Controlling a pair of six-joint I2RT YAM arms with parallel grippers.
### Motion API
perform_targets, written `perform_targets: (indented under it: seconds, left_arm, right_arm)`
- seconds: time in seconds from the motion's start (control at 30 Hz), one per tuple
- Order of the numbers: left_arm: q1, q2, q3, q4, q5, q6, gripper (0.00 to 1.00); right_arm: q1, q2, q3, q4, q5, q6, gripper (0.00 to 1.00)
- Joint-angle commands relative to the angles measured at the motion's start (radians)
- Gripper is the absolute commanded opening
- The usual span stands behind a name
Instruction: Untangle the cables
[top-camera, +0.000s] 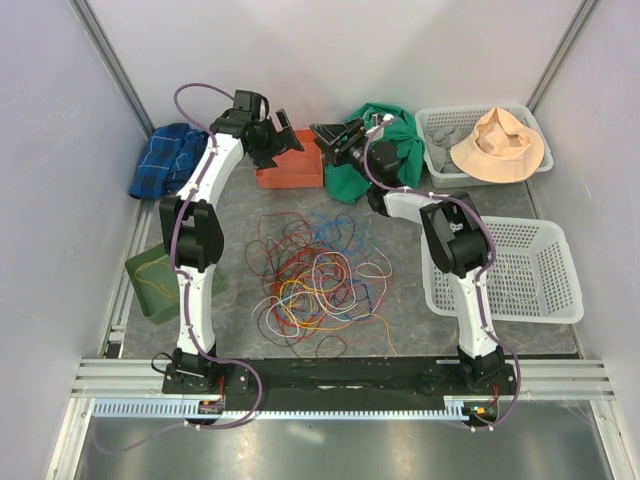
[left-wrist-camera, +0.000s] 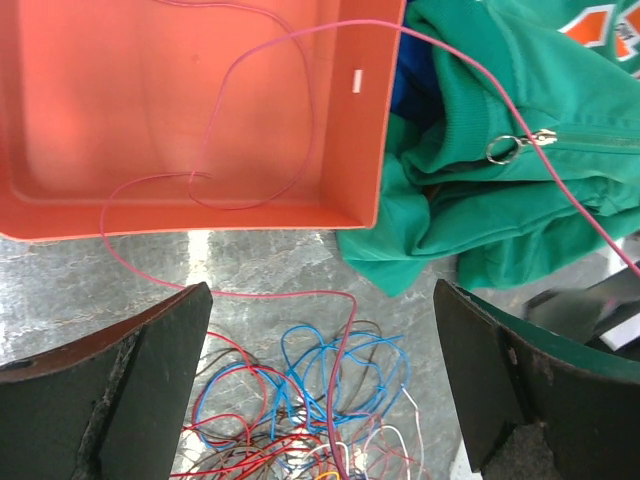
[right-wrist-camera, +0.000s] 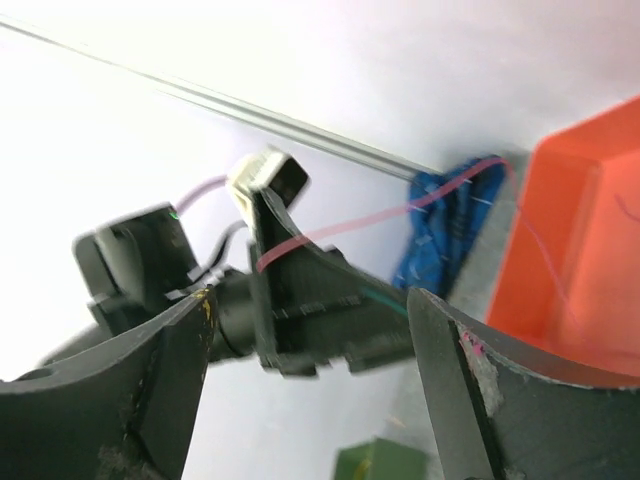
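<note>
The left fingers (left-wrist-camera: 140, 380) stand wide apart with nothing clamped between them. Through the gap I see grey desk (left-wrist-camera: 250, 262), part of a tangle of wires and one thin pink cable (left-wrist-camera: 245, 205) crossing the desk. Just ahead of those fingers that cable climbs into the orange tray (left-wrist-camera: 90, 120) and lies in a loose loop on its floor. It leaves over the side wall nearest the green jacket (left-wrist-camera: 470, 210) and slants away to the fingers' right, across the jacket and past its metal zip pull (left-wrist-camera: 503, 148). Back from the fingertips, towards the wrist, the same strand drops into the main heap of cables (top-camera: 315, 275). These are hair-thin wires in red, blue, orange, yellow, purple and white, looped over and through each other in a flat nest on the desk. The blue and red loops lie nearest the left fingers, and a few strays trail out at the edges. The right fingers (right-wrist-camera: 520, 400) are spread just as wide, and nothing sits between them. One has a small pink fleck on its inner edge, but that wrist view is too blurred to tell whether it is the cable touching it. Out between the right fingers I see the left arm's fingers facing them, the pink strand lying across one and leading off towards the tray, with a blue checked cloth (right-wrist-camera: 450, 225) beyond. Both pairs hang near each other above the far end of the desk, well apart from the heap.
</note>
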Motion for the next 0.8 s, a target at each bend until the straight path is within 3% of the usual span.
perform_targets:
  seconds: [0.0,0.2,0.53,0.67,0.77]
  left_arm:
    - [-0.019,-0.027,-0.014,0.002,-0.041,0.041,1.0]
    - [-0.034,-0.023,-0.015,0.002,-0.059,0.03,1.0]
    - [-0.065,-0.03,-0.023,0.004,-0.069,0.024,1.0]
    - [-0.082,-0.04,-0.043,0.002,-0.081,0.027,1.0]
    - [-0.088,-0.046,-0.066,0.004,-0.089,0.027,1.0]
  right_arm:
    - [-0.001,0.069,0.137,0.177,-0.034,0.17,0.83]
    - [-0.002,0.159,0.25,0.214,-0.052,0.271,0.83]
    - [-0.001,0.25,0.402,0.123,-0.088,0.299,0.79]
    - [0.001,0.277,0.464,0.088,-0.088,0.3,0.69]
    - [0.001,0.293,0.496,0.076,-0.082,0.307,0.56]
